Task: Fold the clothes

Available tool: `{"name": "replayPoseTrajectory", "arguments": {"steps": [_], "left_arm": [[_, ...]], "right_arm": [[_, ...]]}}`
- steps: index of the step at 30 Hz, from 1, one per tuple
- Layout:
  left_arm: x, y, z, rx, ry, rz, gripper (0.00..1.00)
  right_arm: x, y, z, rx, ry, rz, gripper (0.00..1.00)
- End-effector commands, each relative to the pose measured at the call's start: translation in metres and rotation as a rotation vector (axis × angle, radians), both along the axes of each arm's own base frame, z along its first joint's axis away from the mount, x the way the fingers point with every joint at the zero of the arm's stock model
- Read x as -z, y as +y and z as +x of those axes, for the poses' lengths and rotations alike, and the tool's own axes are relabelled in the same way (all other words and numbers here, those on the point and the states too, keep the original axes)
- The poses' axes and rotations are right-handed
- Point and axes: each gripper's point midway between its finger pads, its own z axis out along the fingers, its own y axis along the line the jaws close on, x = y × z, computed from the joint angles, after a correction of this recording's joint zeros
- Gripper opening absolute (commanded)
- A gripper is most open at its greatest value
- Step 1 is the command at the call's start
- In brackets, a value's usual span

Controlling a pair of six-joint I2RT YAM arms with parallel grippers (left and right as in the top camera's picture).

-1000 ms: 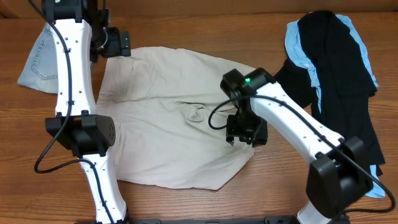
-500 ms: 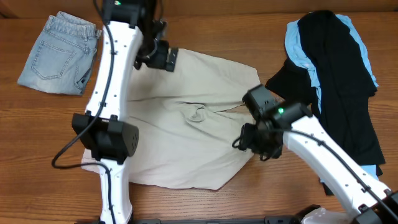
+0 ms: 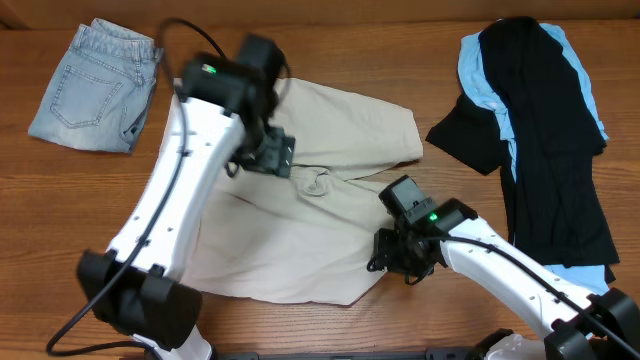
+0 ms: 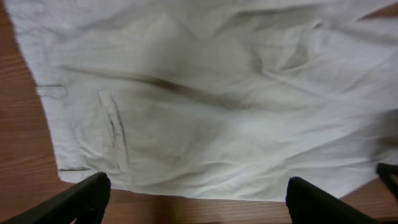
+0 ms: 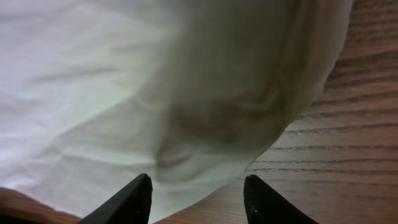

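Beige shorts [image 3: 320, 215] lie spread flat across the middle of the table, with a wrinkle near the centre. My left gripper [image 3: 262, 155] hovers open above their upper left part; its wrist view shows the beige cloth [image 4: 205, 106] and its edge between wide-apart fingers [image 4: 198, 202]. My right gripper [image 3: 400, 255] is open over the shorts' right edge; its wrist view shows the cloth's edge [image 5: 186, 106] just ahead of its fingers [image 5: 198, 199], with nothing held.
Folded blue jeans [image 3: 95, 85] lie at the back left. A pile of black and light-blue clothes [image 3: 540, 120] fills the right side. Bare wooden table [image 3: 60, 230] shows at the front left.
My left arm swung from the back left corner in over the shorts. My right arm drew back toward the front right edge of the shorts. The jeans came fully into view.
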Motion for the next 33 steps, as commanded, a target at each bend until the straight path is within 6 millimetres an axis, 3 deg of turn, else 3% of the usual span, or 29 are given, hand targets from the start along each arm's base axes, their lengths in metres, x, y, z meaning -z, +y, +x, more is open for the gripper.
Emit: {"name": "replayPoseTrajectory", "arguments": {"steps": [1,5,9,15,19,21,24,30,33], "left_arm": [[0.032,0.001,-0.014,-0.055,0.04,0.076,0.91],[0.059,-0.007,-0.021,-0.052,0.057,0.09,0.89],[0.07,-0.002,-0.022,-0.067,0.041,0.143,0.88],[0.072,-0.003,-0.012,-0.068,-0.008,0.154,0.88],[0.072,-0.008,0.0,-0.057,-0.055,0.128,0.88],[0.072,-0.01,0.005,-0.045,-0.074,0.119,0.89],[0.072,-0.013,0.011,-0.029,-0.096,0.108,0.89],[0.071,-0.016,0.021,-0.021,-0.131,0.093,0.91],[0.07,-0.017,0.026,-0.029,-0.151,0.082,0.91]], "right_arm": [[0.013,-0.004,-0.006,0.002,-0.005,-0.001,0.45],[0.02,-0.005,-0.005,0.004,-0.024,0.001,0.28],[0.017,-0.01,0.008,0.031,-0.062,-0.016,0.04],[-0.029,-0.007,0.031,-0.015,-0.077,0.01,0.04],[-0.068,0.006,0.051,-0.036,-0.126,0.032,0.04],[-0.076,0.015,0.062,-0.046,-0.153,0.04,0.04],[-0.07,0.027,0.071,-0.061,-0.155,0.045,0.04],[-0.022,0.04,0.073,-0.114,-0.068,-0.003,0.04],[-0.008,0.041,0.076,-0.123,-0.045,-0.018,0.04]]}}
